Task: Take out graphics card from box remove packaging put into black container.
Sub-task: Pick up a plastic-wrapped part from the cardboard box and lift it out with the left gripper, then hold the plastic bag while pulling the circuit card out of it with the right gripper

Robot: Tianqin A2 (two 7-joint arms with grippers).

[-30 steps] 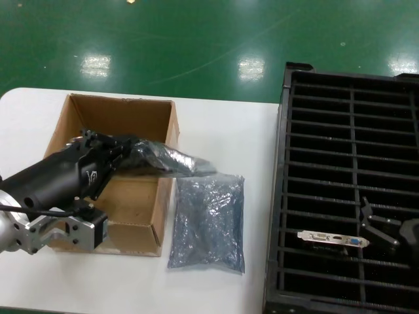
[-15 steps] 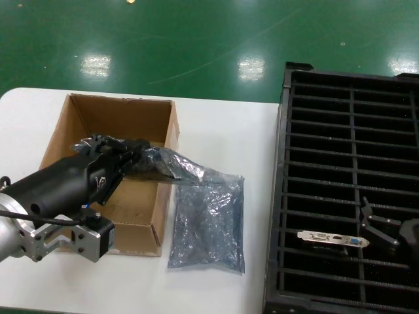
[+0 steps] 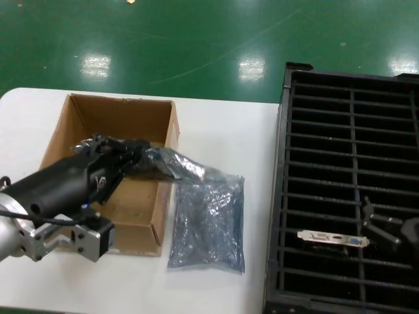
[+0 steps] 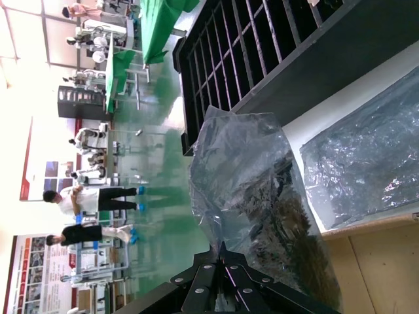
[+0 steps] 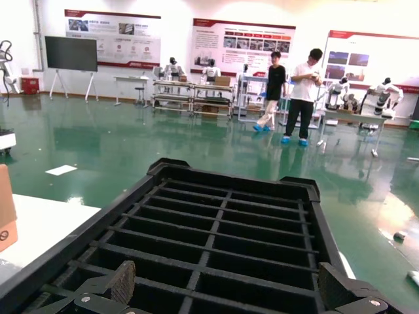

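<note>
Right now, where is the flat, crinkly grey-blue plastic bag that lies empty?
In the head view, the flat crinkly grey-blue plastic bag lies on the white table, just right of the brown cardboard box and left of the black slatted crate.

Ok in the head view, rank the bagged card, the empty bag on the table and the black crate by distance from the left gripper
1. Bagged card: held at the left gripper, over the box.
2. Empty bag: on the table, beside the box.
3. Black crate: far right.
</note>
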